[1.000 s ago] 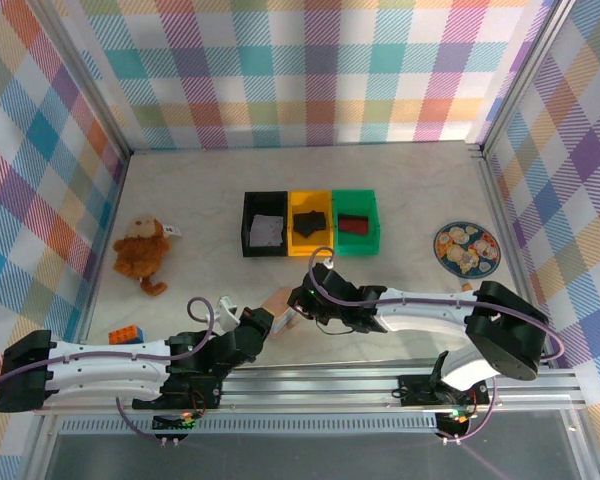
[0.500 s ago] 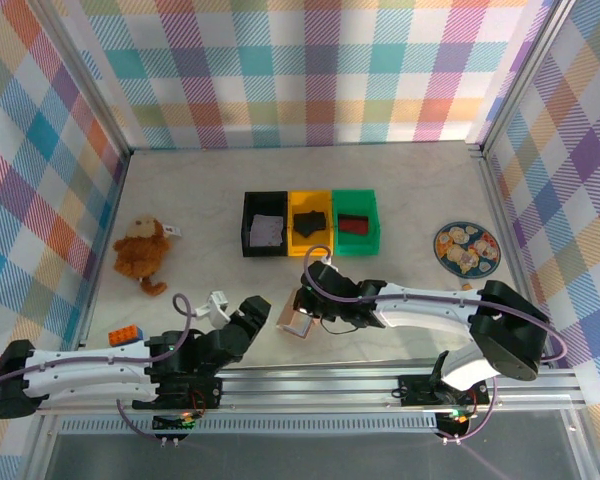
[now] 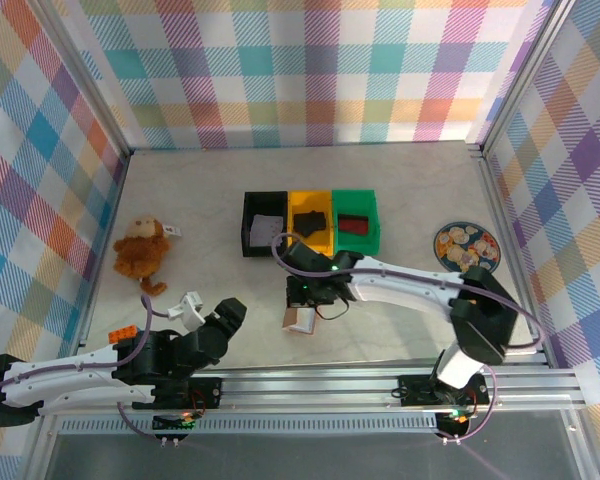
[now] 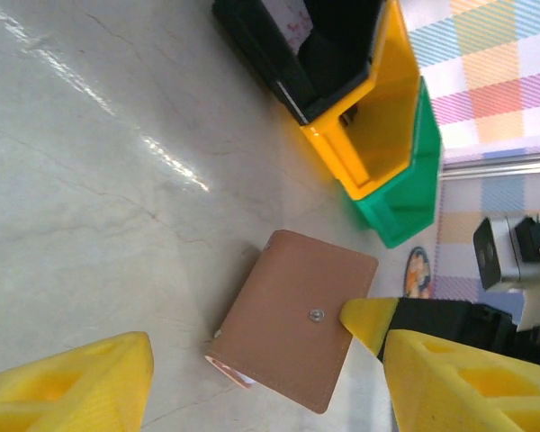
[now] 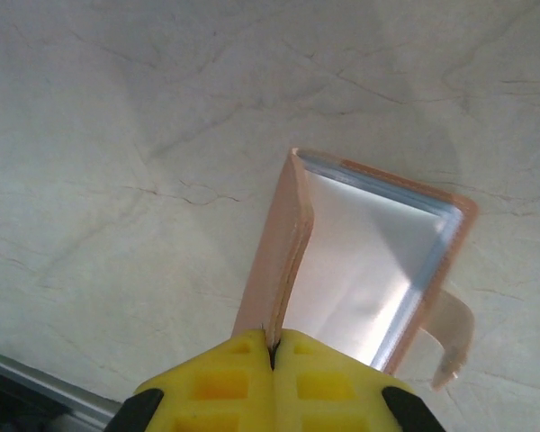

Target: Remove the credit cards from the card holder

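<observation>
The pinkish-tan leather card holder [image 3: 300, 319] lies at lower centre of the top view, half open, its inside pale blue-grey and its strap loose.

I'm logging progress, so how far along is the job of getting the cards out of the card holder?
Done: the card holder lies opened, strap unsnapped. In hand: the right hand pinches one cover upright; the left hand is open, apart from it. Left: I see no card out on the table, so pulling them remains.
</observation>
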`<control>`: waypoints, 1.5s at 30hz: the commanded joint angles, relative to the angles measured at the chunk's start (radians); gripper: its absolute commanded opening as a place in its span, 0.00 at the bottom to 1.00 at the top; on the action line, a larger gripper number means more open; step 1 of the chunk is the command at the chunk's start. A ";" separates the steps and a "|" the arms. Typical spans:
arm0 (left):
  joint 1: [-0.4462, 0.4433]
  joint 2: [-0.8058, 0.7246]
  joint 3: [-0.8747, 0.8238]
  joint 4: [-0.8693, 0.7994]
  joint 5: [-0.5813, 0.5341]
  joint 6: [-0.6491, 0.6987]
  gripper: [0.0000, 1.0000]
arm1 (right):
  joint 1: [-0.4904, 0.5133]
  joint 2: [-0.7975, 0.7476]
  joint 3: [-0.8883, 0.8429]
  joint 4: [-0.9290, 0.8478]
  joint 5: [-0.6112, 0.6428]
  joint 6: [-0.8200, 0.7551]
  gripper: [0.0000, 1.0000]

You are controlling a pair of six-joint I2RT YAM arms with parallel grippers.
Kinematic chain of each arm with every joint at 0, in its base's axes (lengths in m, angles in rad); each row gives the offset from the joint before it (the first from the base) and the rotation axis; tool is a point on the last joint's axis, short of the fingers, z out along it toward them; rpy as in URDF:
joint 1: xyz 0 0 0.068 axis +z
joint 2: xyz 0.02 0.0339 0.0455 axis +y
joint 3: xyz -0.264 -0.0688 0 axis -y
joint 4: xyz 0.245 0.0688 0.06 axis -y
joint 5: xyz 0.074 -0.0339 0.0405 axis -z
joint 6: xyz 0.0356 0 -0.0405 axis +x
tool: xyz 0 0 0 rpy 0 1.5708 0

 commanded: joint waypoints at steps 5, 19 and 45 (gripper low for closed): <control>-0.006 0.007 0.034 -0.072 0.019 0.089 0.69 | -0.002 0.128 0.124 -0.147 -0.044 -0.107 0.16; -0.007 0.053 0.068 -0.102 0.035 0.187 0.70 | 0.037 0.198 0.226 -0.072 -0.167 -0.112 0.44; -0.008 0.244 0.107 -0.043 0.058 0.465 0.70 | 0.021 0.354 0.266 0.062 -0.365 -0.054 0.56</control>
